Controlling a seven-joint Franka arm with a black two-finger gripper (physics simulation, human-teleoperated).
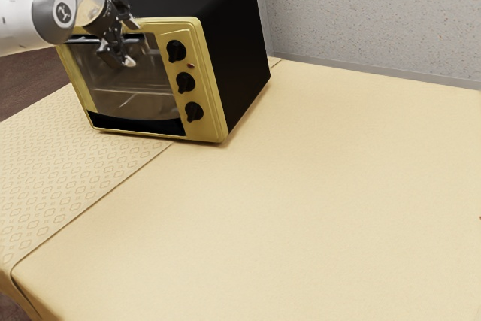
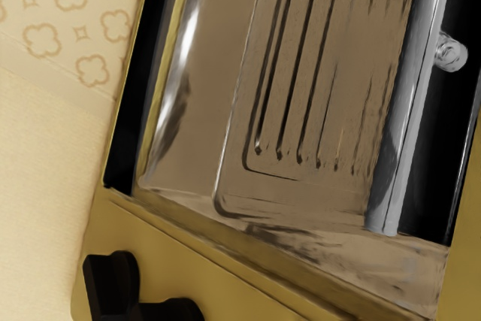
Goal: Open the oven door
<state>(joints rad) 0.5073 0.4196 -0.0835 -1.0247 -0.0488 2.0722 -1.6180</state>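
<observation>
In the exterior view my gripper (image 1: 128,40) is in front of the upper part of the oven door, its two fingers apart, one higher than the other. The silver handle (image 1: 89,38) runs along the door's top edge, partly hidden behind the hand; I see no grip on it. The glass oven door (image 1: 128,95) stands roughly upright; I cannot tell whether it is slightly ajar. Beneath my hand, the wrist view has the brownish door glass (image 2: 218,73), the handle bar (image 2: 406,110) and a round handle mount (image 2: 451,54).
Black knobs (image 1: 186,83) line the yellow front panel beside the door. The oven's black body (image 1: 233,43) extends back toward the wall. A cream cloth (image 1: 301,201) covers the table, with a patterned section (image 1: 68,163) at the exterior view's left.
</observation>
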